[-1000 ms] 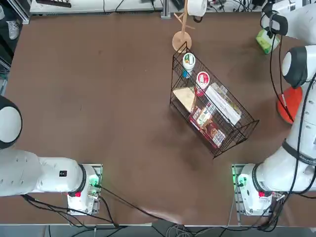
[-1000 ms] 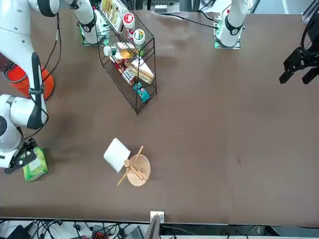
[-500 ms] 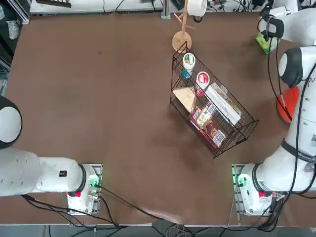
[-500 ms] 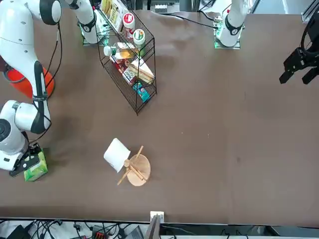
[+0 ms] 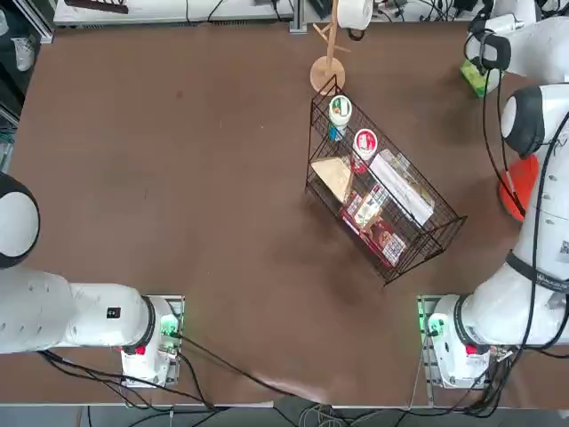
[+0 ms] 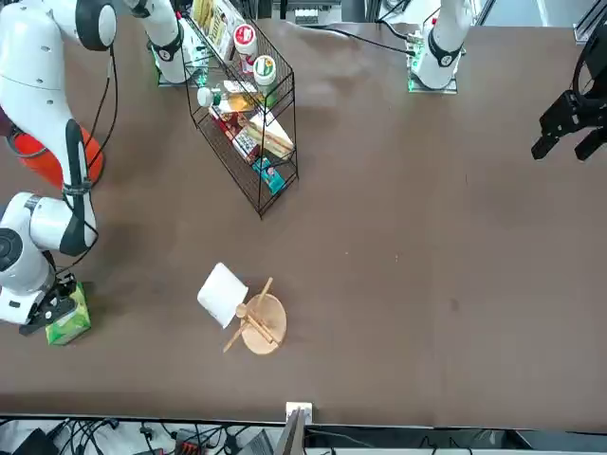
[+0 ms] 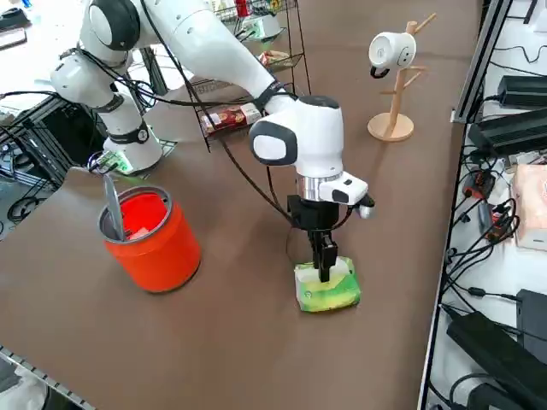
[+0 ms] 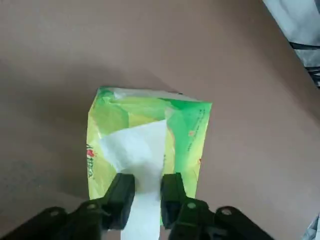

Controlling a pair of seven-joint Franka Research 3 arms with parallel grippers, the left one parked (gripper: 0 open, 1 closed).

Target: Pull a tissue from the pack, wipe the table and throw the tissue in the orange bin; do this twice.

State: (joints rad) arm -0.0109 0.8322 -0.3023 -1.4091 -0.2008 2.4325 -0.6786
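Note:
The light green pack (image 8: 192,131) lies on the dark-brown table (image 5: 178,178) near its far right corner, also seen as the pack (image 7: 327,290) in the right side view and the pack (image 6: 68,322) in the front view. A white tissue (image 8: 142,150) sticks out of its top face. My right gripper (image 8: 147,192) points steeply down onto the pack, its fingers closing on that tissue. In the top view my wrist covers most of the pack (image 5: 474,78). The orange bin (image 7: 149,231) stands apart from the pack, closer to my base; it is the orange bin (image 5: 520,187) in the top view.
A black wire basket (image 5: 382,191) with snack packets and cups stands mid-table. A wooden mug tree (image 5: 329,71) with a white mug is at the far edge. The table's right edge runs close past the pack, with cables beyond it.
My right gripper has come down onto the pack's top and its fingers are closing on the tissue. The pack has stayed in place.

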